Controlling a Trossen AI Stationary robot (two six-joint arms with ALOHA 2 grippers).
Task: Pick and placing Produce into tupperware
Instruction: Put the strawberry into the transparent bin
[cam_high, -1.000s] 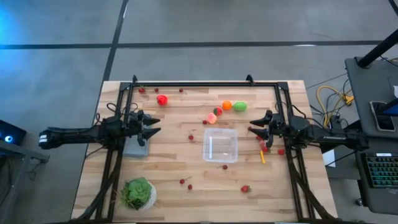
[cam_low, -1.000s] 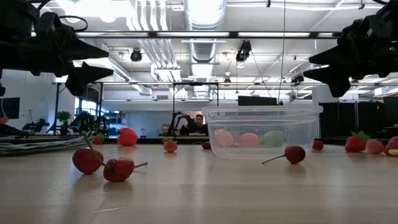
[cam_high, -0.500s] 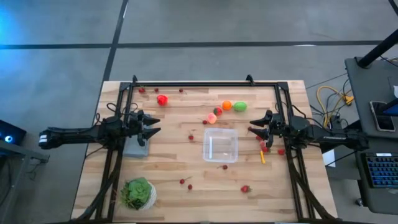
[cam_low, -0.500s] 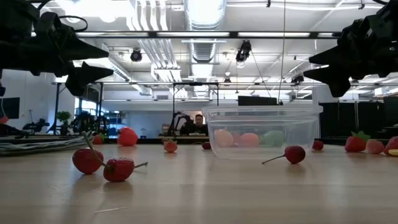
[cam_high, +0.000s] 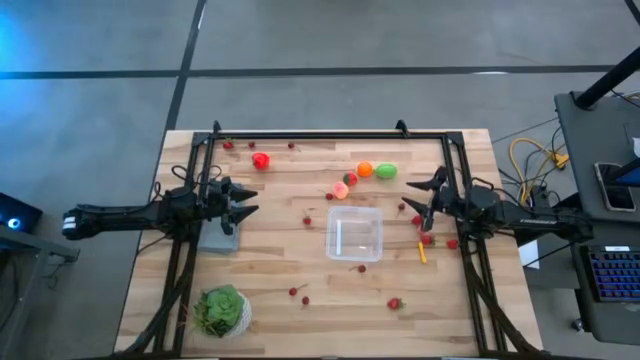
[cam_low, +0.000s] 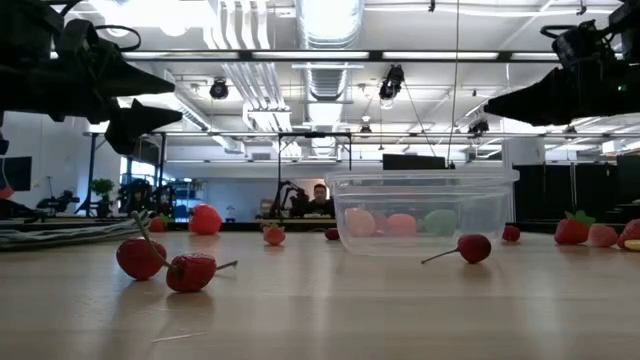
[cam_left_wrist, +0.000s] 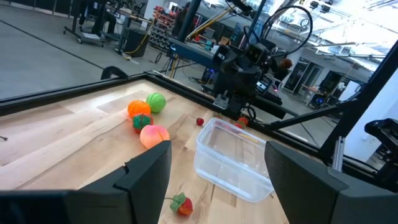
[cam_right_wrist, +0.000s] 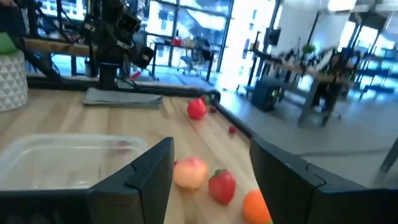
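Two open, empty grippers: our left gripper (cam_high: 247, 203) waits. Our right gripper (cam_high: 421, 194) has swung toward the desk's far edge, nearing the green toy fruit beyond the empty clear plastic tupperware (cam_high: 354, 233).

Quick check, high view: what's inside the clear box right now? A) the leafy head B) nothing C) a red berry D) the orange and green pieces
B: the box shows only bare wood through its bottom, while the orange and green pieces lie on the table beyond it and the leafy head sits in its own bowl near the table's corner.
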